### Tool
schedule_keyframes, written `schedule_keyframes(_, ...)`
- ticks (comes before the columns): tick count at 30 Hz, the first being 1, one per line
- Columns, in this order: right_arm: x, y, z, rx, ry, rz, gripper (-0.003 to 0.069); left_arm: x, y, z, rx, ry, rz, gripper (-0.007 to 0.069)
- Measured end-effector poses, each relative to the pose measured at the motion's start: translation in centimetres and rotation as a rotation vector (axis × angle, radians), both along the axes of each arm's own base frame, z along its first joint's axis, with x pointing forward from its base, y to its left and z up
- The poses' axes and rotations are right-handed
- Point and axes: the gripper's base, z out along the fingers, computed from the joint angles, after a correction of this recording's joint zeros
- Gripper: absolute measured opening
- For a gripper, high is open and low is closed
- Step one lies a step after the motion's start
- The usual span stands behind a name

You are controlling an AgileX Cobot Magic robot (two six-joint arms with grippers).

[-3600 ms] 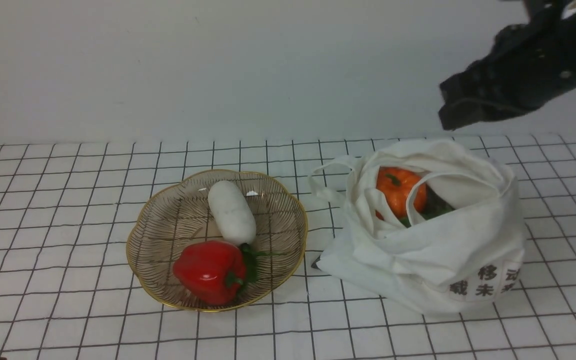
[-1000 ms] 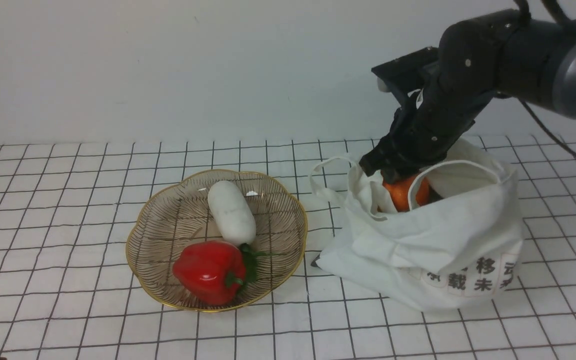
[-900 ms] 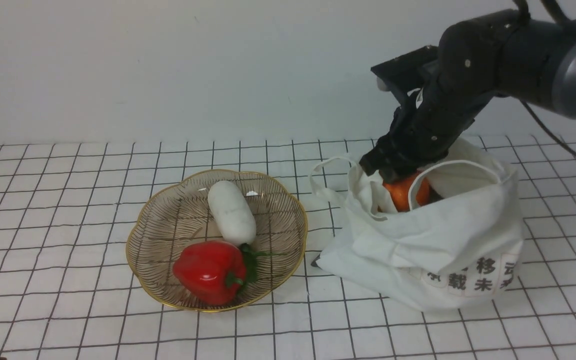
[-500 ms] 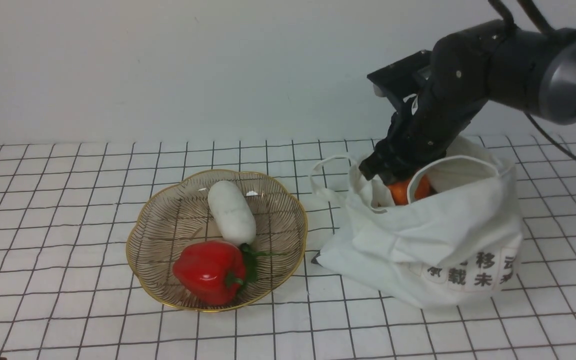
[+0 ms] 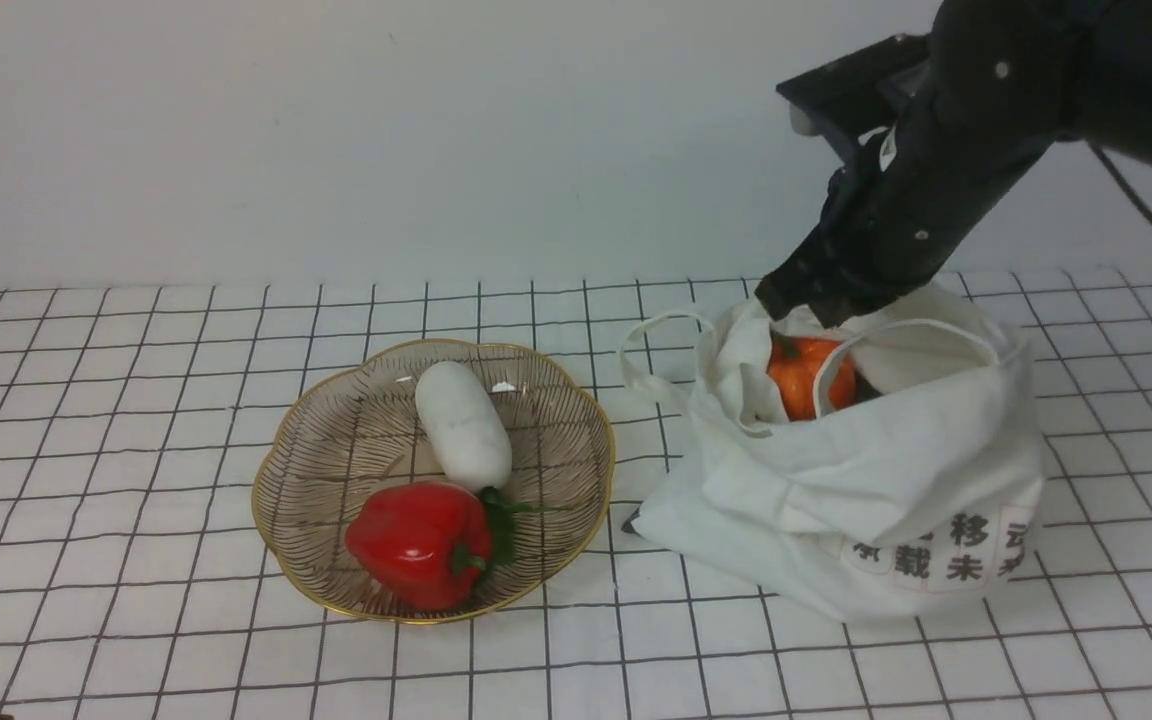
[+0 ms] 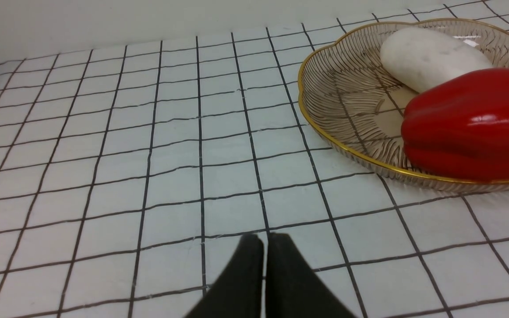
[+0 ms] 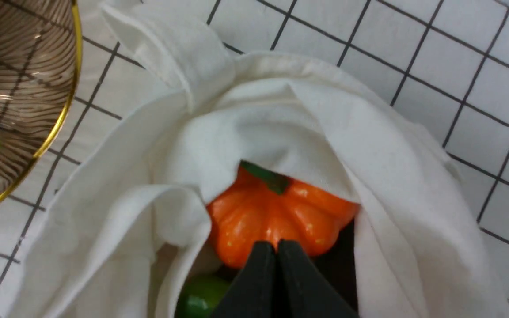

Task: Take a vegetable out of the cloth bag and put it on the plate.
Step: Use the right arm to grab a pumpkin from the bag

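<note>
The vegetable, a ribbed orange pumpkin (image 5: 808, 375) (image 7: 276, 216) with a green stem, lies inside the open mouth of the white cloth bag (image 5: 886, 480) (image 7: 281, 115). My right gripper (image 5: 808, 303) (image 7: 277, 245) hangs just above the pumpkin, shut, with nothing between its fingers. The brownish glass plate (image 5: 356, 430) (image 6: 347, 88) with a gold rim stands left of the bag. My left gripper (image 6: 265, 238) is shut and empty over the checked cloth beside the plate; it does not show in the front view.
A red bell pepper (image 5: 421, 543) (image 6: 466, 123) and a white oblong vegetable (image 5: 463, 423) (image 6: 427, 57) lie on the plate. Something green (image 7: 199, 296) sits under the pumpkin in the bag. A bag handle (image 5: 651, 350) loops toward the plate.
My right gripper was down around the pumpkin; its jaws have come shut and it has lifted up and to the right. The pumpkin stays in the bag.
</note>
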Motion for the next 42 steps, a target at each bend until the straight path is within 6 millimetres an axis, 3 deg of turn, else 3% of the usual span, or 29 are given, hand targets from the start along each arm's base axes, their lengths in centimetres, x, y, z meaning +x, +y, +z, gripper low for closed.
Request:
schedule_keyframes(2,-0.6,-0.2,1.0,0.006,-0.011,-0.001,-0.0014,0.0,0.0,0.0,0.000,0.000,0.000,-0.0008)
schedule_keyframes(7,-0.6,0.0,1.0,0.030,0.002,-0.002,-0.0014,0.0,0.0,0.0,0.000,0.000,0.000,-0.0008)
schedule_keyframes(13,0.6,0.8,-1.7,0.033,0.038,0.042,0.0001,0.0,0.0,0.0,0.000,0.000,0.000,-0.0008)
schedule_keyframes(16,1.6,1.2,-3.4,0.029,0.038,0.050,0.0049,0.0,0.0,0.0,0.000,0.000,0.000,-0.0008)
schedule_keyframes(24,3.0,1.4,-5.4,-0.011,-0.003,0.070,0.0207,0.0,0.0,0.0,0.000,0.000,0.000,-0.0008)
schedule_keyframes(29,3.5,1.7,-6.0,-0.004,-0.023,0.071,0.0232,0.0,0.0,0.0,0.000,0.000,0.000,-0.0008)
schedule_keyframes(34,4.0,2.0,-6.9,0.010,-0.038,0.071,0.0188,0.0,0.0,0.0,0.000,0.000,0.000,-0.0008)
schedule_keyframes(37,4.2,2.0,-7.0,-0.001,-0.050,0.076,0.0056,0.0,0.0,0.0,0.000,0.000,0.000,-0.0008)
schedule_keyframes(42,4.0,1.7,-6.5,-0.014,-0.055,0.063,0.0041,0.0,0.0,0.0,0.000,0.000,0.000,-0.0008)
